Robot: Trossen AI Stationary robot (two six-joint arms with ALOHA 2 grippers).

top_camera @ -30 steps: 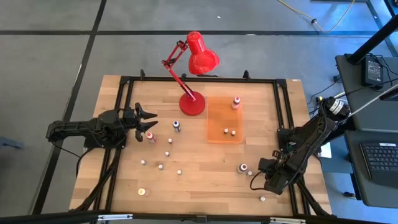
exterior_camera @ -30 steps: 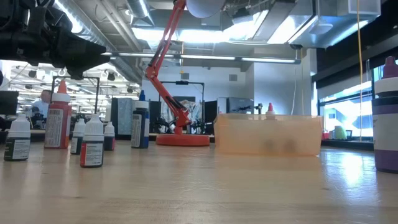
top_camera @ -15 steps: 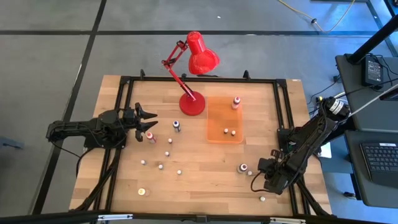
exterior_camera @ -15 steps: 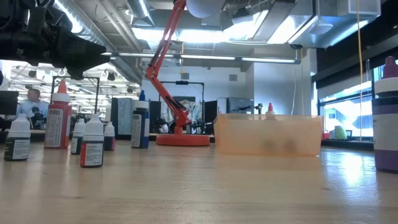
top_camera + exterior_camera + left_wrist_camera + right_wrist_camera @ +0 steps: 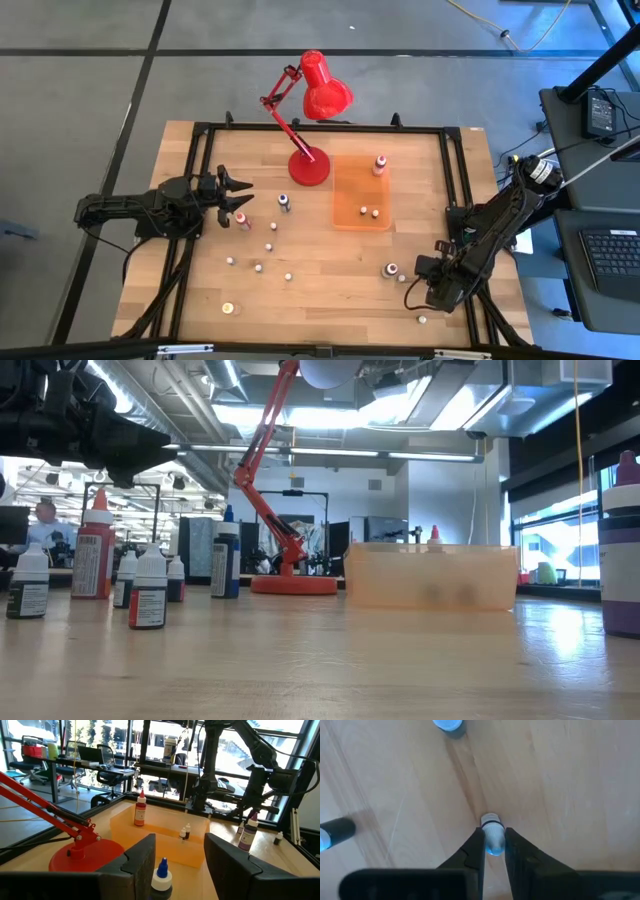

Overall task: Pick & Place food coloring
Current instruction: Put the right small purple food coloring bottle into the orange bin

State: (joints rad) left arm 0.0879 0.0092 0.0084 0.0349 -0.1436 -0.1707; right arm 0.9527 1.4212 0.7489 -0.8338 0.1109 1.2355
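right gripper (image 5: 493,851) newly closed on small bottle (image 5: 492,835) | near table edge (image 5: 330,340)

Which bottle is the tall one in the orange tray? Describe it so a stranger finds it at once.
Start at the red desk lamp; the flat orange tray lies beside its base. In the tray's far corner stands the red bottle. It towers over the two tiny bottles at the tray's near end and stands apart from them.

2 matte-black jointed arms w/ dark wedge-shaped fingers (image 5: 142,862); black cabling along the right arm (image 5: 490,235).
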